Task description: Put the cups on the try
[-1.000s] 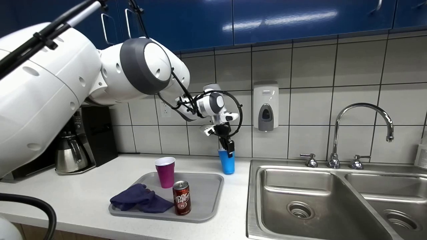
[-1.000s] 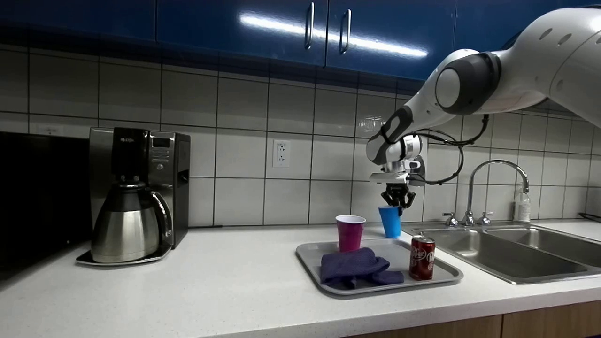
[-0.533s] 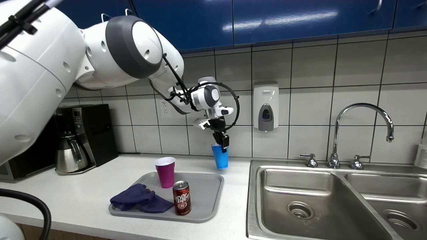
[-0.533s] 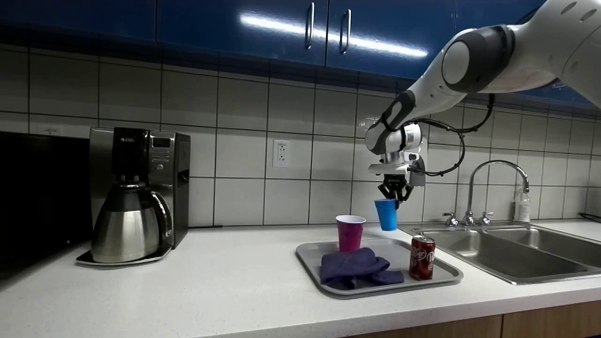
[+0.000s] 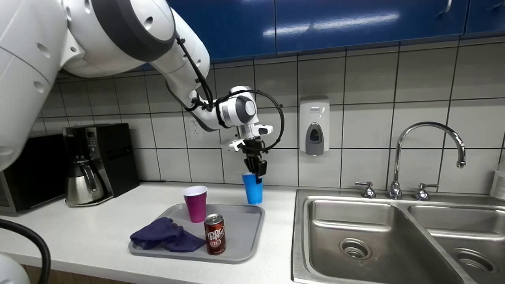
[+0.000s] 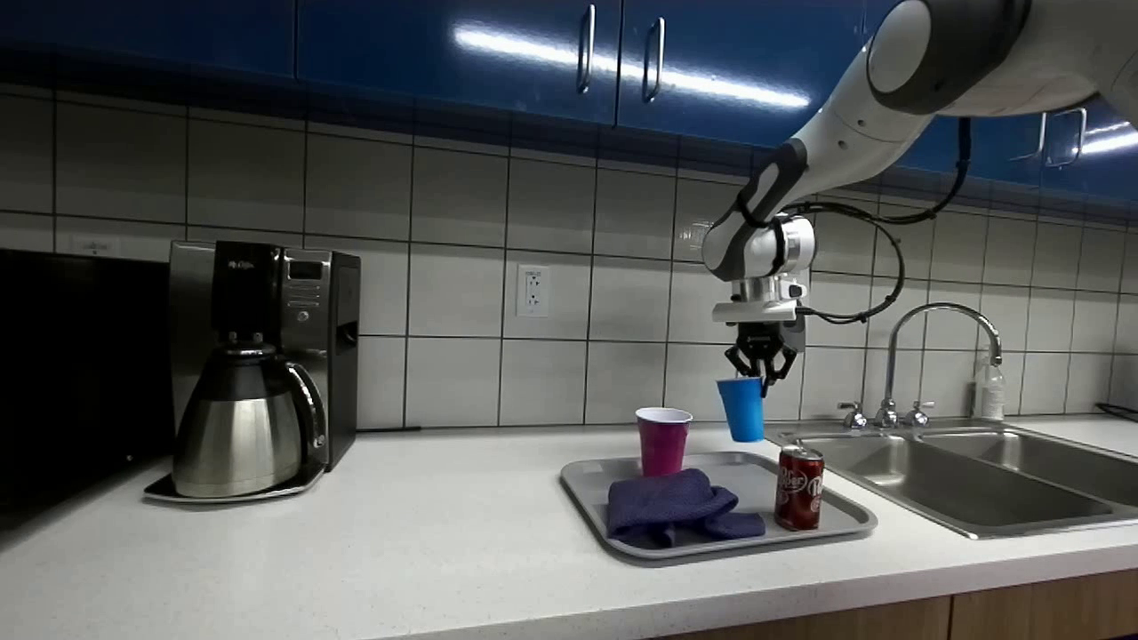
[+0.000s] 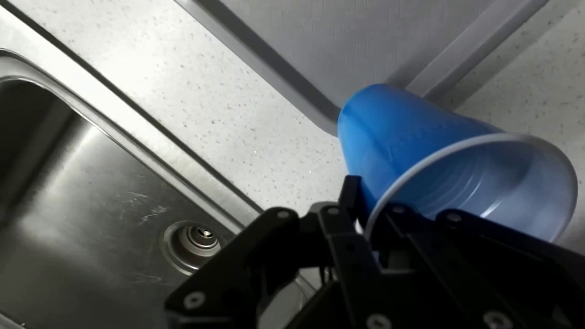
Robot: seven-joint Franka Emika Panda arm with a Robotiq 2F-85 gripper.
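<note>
The blue cup (image 5: 252, 192) hangs tilted beneath my gripper (image 5: 255, 173), behind the tray's back right corner. It also shows in another exterior view (image 6: 743, 413). In the wrist view my gripper (image 7: 369, 212) is shut on the wall of the blue cup (image 7: 393, 132): one finger (image 7: 351, 194) is outside, the other inside the rim. The cup's base overlaps the corner of the grey tray (image 7: 365, 41) there. The purple cup (image 5: 196, 206) stands upright on the tray (image 5: 240, 232), toward its back; both also show in an exterior view, cup (image 6: 663, 444) and tray (image 6: 765, 484).
A red soda can (image 5: 215, 236) and a dark purple cloth (image 5: 167, 236) lie on the tray's front part. The steel sink (image 5: 347, 221) is right of the tray, with a faucet (image 5: 394, 165). A soap dispenser (image 5: 314, 126) hangs on the wall. A coffee maker (image 6: 267, 356) stands left.
My gripper has lifted the blue cup a little and carried it leftward in an exterior view, closer to the tray. The purple cup, tray, can and cloth have not moved.
</note>
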